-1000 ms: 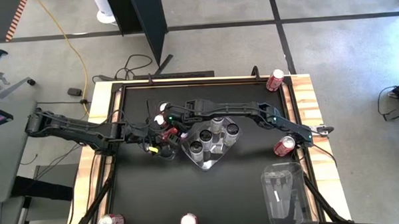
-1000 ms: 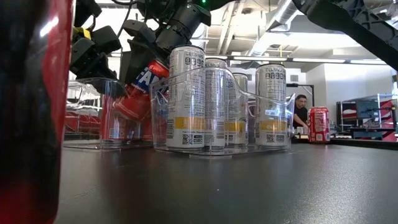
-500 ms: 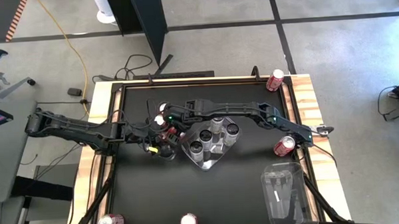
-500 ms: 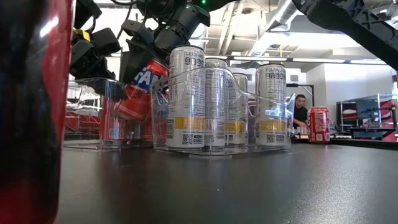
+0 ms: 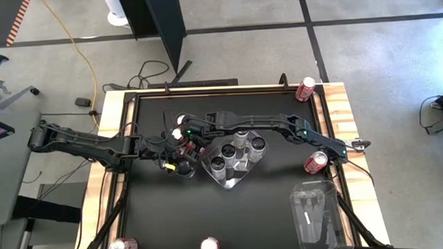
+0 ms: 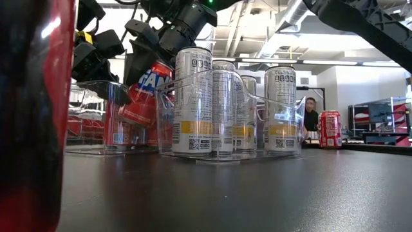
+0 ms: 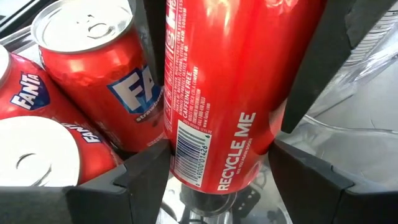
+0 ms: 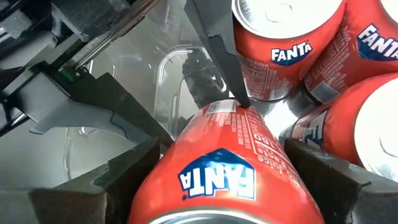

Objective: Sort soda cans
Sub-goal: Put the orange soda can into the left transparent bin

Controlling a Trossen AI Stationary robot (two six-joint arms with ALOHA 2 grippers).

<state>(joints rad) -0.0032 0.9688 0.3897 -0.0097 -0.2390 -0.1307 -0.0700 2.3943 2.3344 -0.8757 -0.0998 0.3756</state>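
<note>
Both grippers clench one red can [image 7: 217,99]: the left gripper [image 7: 217,186] has its fingers clamped on the can's sides, and the right gripper [image 8: 217,180] grips the same tilted can from the other end. Just beyond the fingertips, more red cans [image 8: 286,43] stand packed in a clear tray [image 6: 90,116], so the held can looks about to join them. Beside that tray, another clear tray [image 5: 234,179] already holds silver cans [image 6: 193,96], upright. Judging from this, sorting is about half done: loose red cans [image 5: 315,162] lie well apart near the table's edges [image 5: 117,128], and an empty clear tray [image 5: 313,214] waits. The packed neighbours crowd the placement.
</note>
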